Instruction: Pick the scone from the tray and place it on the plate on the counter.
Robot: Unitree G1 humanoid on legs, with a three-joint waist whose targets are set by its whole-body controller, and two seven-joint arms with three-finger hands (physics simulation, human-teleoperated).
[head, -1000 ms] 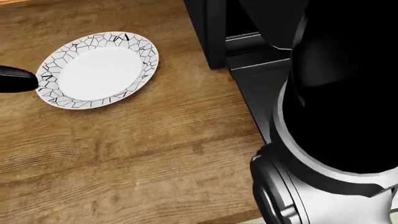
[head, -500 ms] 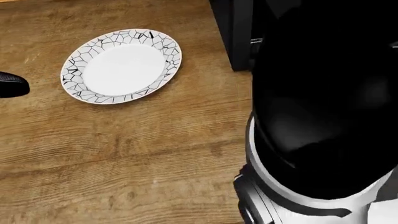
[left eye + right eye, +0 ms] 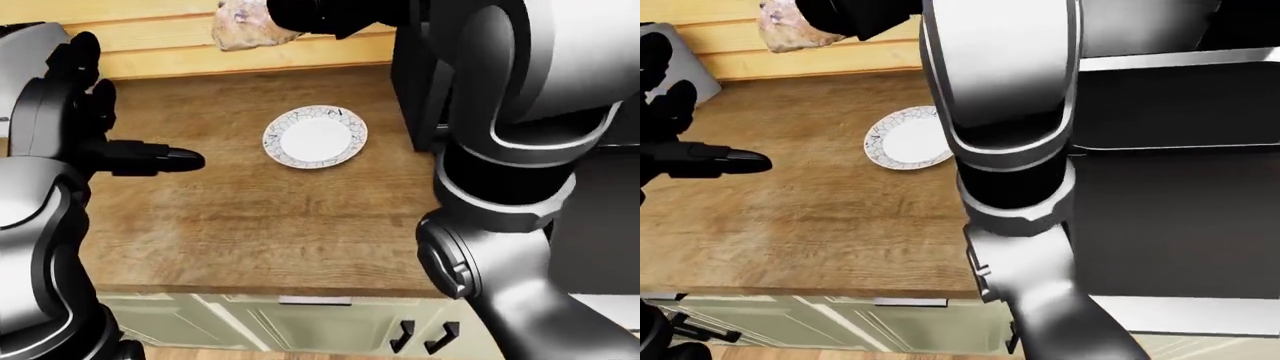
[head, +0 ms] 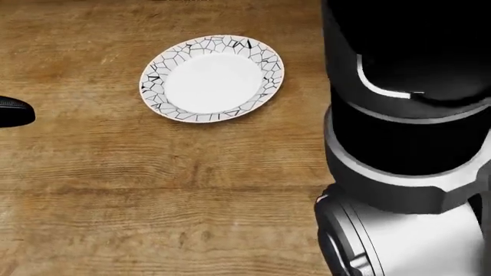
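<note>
A pale, speckled scone (image 3: 243, 28) hangs high above the counter at the top of the left-eye view, and my right hand (image 3: 282, 18) is shut on it from the right. The scone is up and to the left of the plate, not over it. The white plate (image 4: 212, 79) with a black crackle rim lies empty on the wooden counter (image 3: 250, 225). My left hand (image 3: 92, 112) stands open at the left, one finger (image 3: 180, 159) pointing towards the plate, well clear of it. No tray shows in any view.
A black appliance (image 3: 1170, 150) borders the counter on the right, partly hidden behind my right arm (image 3: 510, 150). A wood-panel wall (image 3: 170, 52) runs along the top. Pale green cabinet doors (image 3: 330, 330) sit below the counter edge.
The whole head view has shifted, so the plate now sits further right in the picture. My right arm has changed pose on the right side.
</note>
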